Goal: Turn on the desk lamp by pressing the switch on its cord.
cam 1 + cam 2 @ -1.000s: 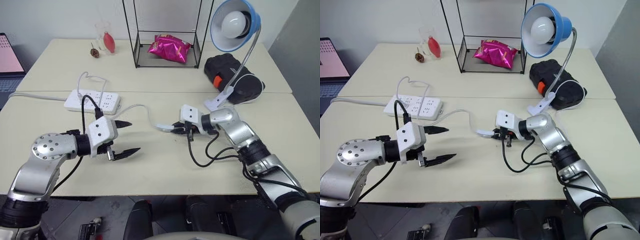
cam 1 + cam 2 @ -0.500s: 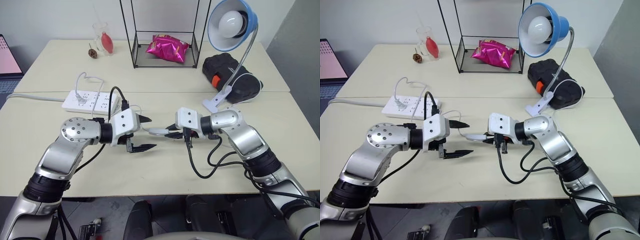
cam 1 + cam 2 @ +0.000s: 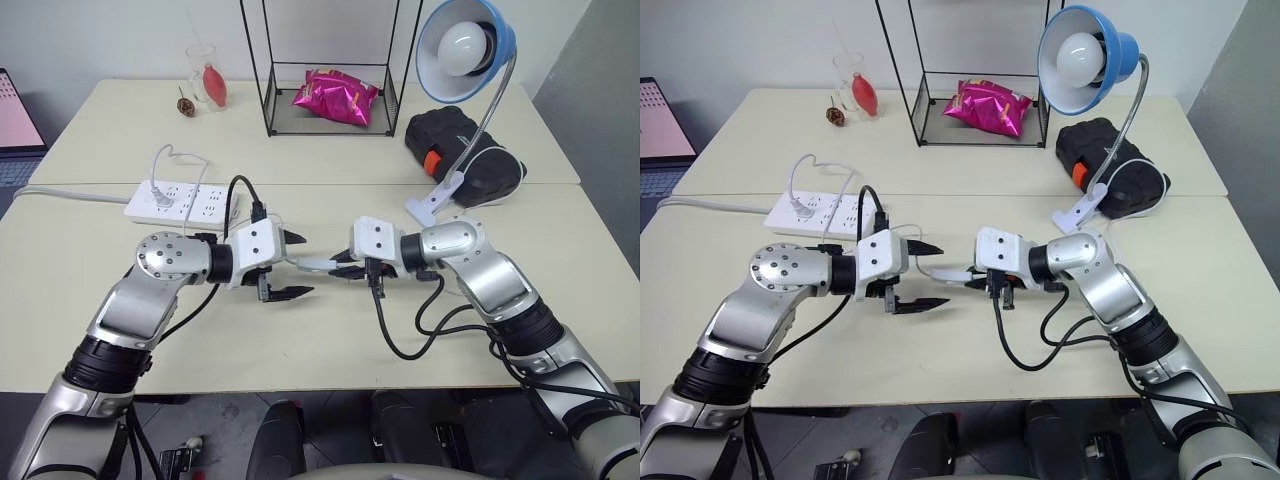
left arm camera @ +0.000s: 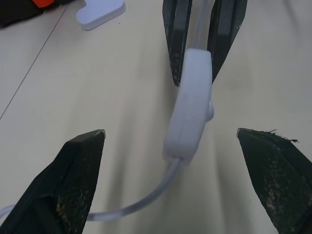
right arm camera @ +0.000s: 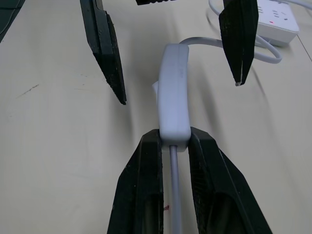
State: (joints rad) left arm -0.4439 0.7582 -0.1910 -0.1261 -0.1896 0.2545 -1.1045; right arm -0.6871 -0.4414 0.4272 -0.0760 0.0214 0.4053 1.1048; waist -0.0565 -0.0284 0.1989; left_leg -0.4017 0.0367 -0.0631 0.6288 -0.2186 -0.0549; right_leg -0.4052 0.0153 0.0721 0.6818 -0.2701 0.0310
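The switch (image 5: pixel 174 97), a small white oblong on the thin white cord (image 4: pixel 131 207), hangs just above the tabletop at mid-table. My right gripper (image 5: pixel 174 138) is shut on one end of it. From the left, my left gripper (image 3: pixel 305 265) is open, and its black fingertips (image 4: pixel 83 151) stand wide on either side of the switch's free end without touching it. The desk lamp (image 3: pixel 465 50) stands at the back right, with its blue shade and white bulb facing the front. Its chrome gooseneck runs down to the white clip base (image 3: pixel 430 205).
A white power strip (image 3: pixel 180 203) lies at the left behind my left arm. A black case (image 3: pixel 465 155) sits by the lamp's clip. A wire rack (image 3: pixel 320 110) with a pink bag (image 3: pixel 335 95) and a glass (image 3: pixel 205 75) stand at the back.
My left gripper has come in from the left, still open, until its fingers flank the switch. The right gripper has kept its grip and drawn the switch slightly towards me.
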